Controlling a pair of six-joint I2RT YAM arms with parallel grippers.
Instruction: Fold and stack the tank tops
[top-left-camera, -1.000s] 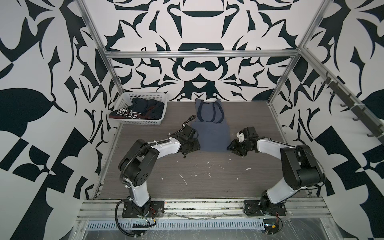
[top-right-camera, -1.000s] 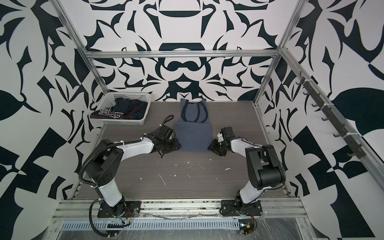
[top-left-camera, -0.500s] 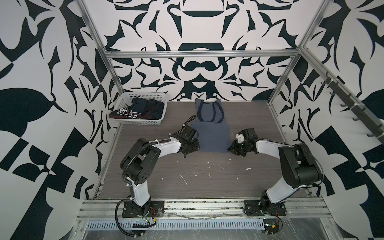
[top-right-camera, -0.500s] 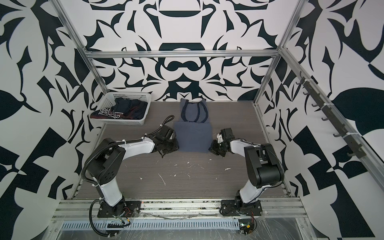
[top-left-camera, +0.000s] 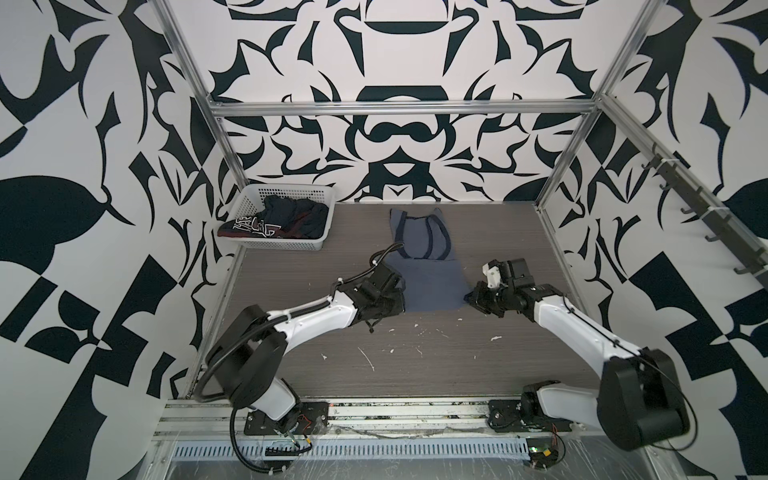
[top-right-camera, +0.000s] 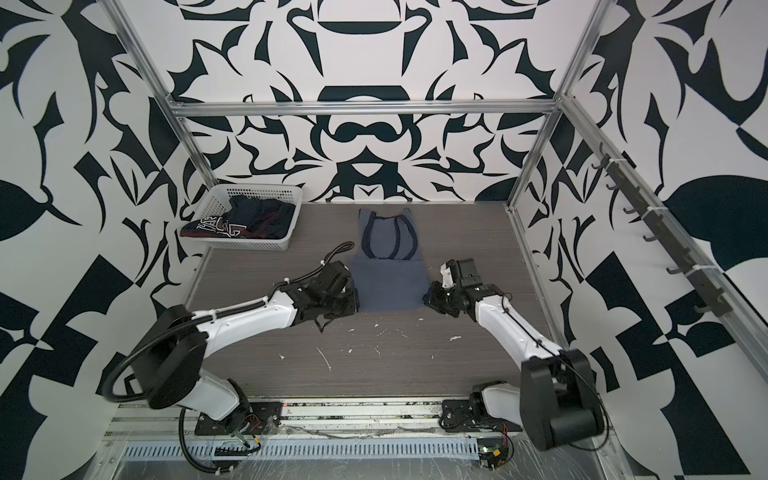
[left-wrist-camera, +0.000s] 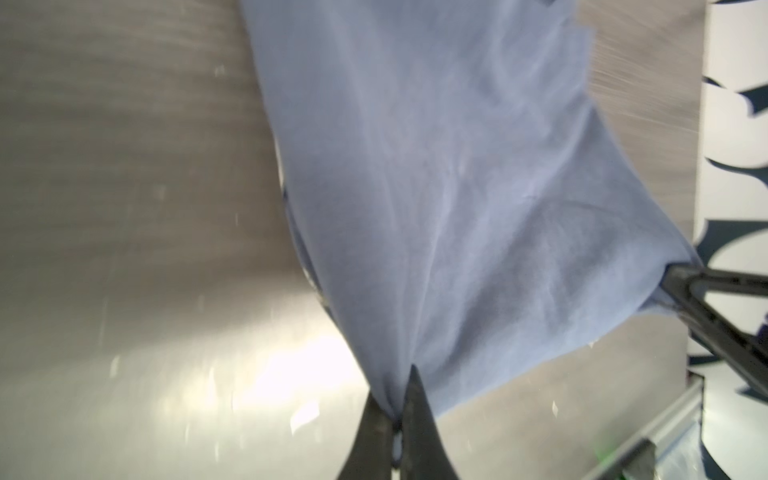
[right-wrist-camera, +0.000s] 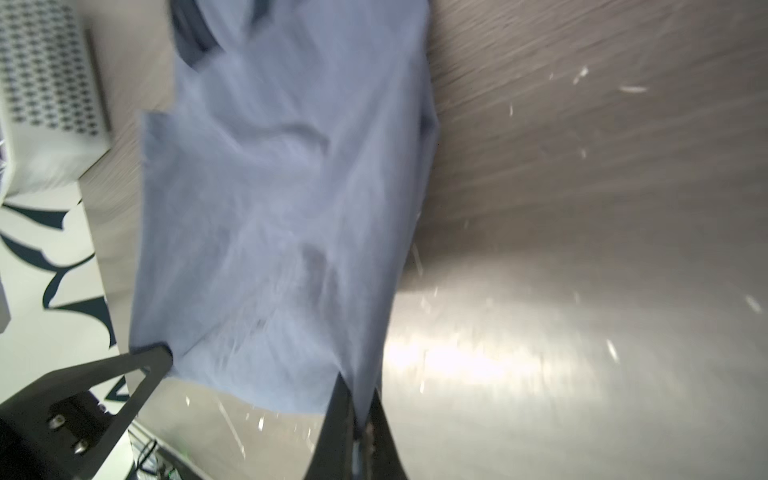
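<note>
The slate grey-blue tank top lies spread on the wood-grain table, navy-trimmed straps toward the back wall. My left gripper is shut on its near left hem corner, cloth bunched between the fingers. My right gripper is shut on the near right hem corner. Each wrist view shows the opposite gripper pinching the far corner of the hem. The dark navy tank top lies crumpled in the white basket at the back left.
Small white scraps dot the table in front of the top. A rail of dark hooks runs along the right wall. Metal frame posts stand at the back corners.
Both grippers went from part open to shut on the hem's near corners. Both arms rose a little, lifting the corners; the cloth now puckers at each grip.
</note>
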